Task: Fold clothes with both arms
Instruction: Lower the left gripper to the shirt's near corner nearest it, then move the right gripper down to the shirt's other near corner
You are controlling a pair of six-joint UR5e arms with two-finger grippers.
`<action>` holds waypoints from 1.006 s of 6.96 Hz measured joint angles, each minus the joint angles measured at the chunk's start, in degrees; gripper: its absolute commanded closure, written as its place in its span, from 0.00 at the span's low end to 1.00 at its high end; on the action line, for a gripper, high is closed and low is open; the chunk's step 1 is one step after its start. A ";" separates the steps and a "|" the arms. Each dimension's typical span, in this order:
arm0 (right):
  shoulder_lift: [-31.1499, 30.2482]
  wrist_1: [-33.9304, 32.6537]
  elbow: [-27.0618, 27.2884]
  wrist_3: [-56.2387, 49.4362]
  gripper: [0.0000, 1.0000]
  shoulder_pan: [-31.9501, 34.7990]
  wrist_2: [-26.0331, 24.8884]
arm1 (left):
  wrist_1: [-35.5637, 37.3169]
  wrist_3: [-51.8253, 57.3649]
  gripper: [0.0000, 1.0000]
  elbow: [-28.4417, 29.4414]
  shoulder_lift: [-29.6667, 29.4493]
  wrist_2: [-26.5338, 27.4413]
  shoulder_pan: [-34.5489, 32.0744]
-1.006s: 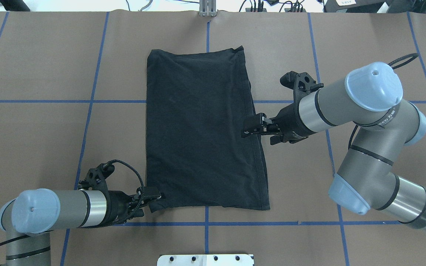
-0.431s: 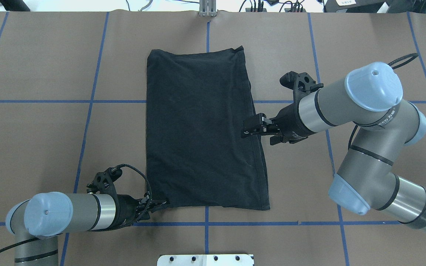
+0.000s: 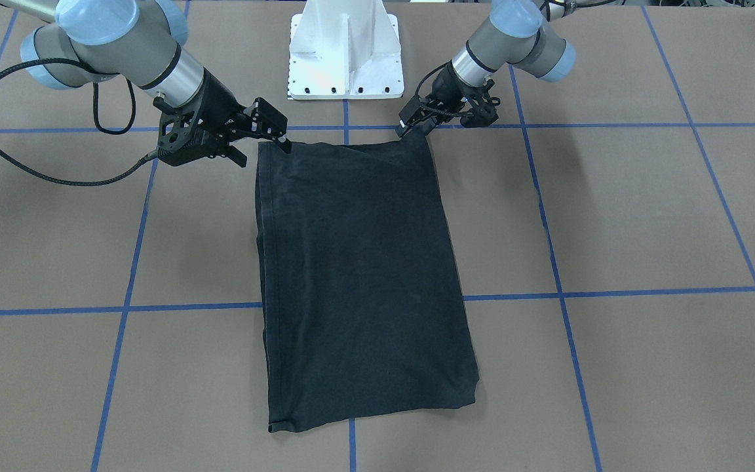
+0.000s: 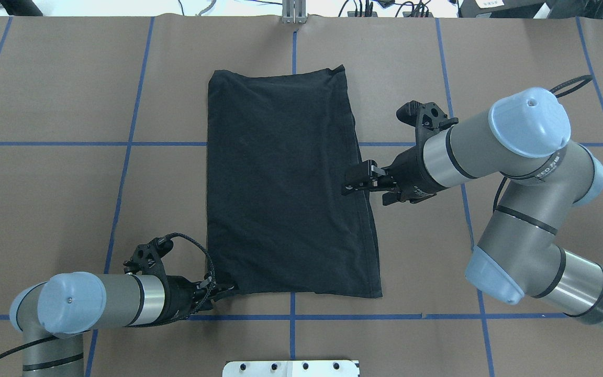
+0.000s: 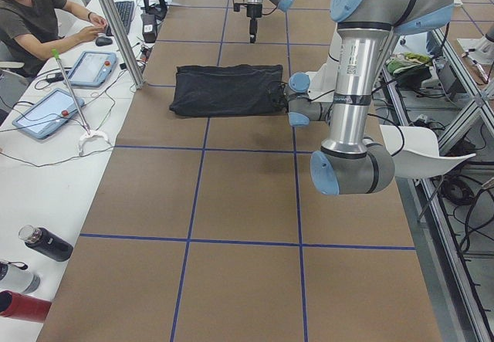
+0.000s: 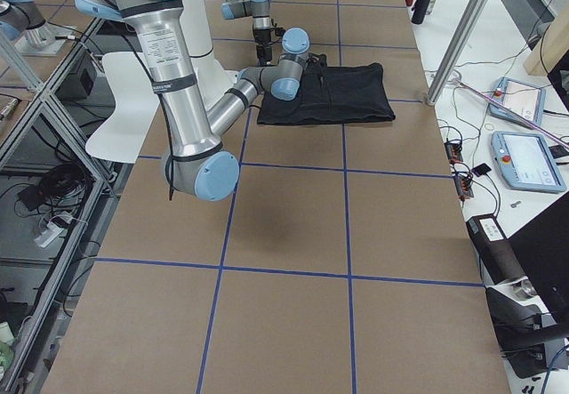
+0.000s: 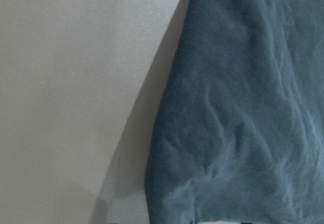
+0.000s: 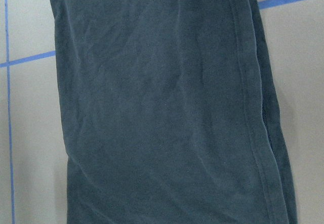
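A person (image 5: pixel 35 14) sits beside the brown, blue-gridded table (image 5: pixel 239 203).

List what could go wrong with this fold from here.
1. The left gripper sits at the T-shirt's very corner; any hold there would be thin and could slip when lifted.
2. The right gripper hovers near the opposite edge, holding nothing; lifting one side alone would likely skew the fold.
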 measured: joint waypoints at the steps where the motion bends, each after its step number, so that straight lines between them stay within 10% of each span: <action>1: -0.03 -0.04 -0.02 -0.02 0.00 0.00 0.00 | 0.00 0.02 0.57 0.15 0.00 0.01 -0.04; 3: -0.06 -0.07 -0.05 -0.03 0.00 0.00 0.02 | 0.00 0.08 0.97 0.22 0.01 0.01 -0.09; 7: -1.08 -0.05 -0.03 1.33 0.00 -0.18 0.00 | 0.39 0.39 1.00 -1.86 0.03 -0.56 -1.18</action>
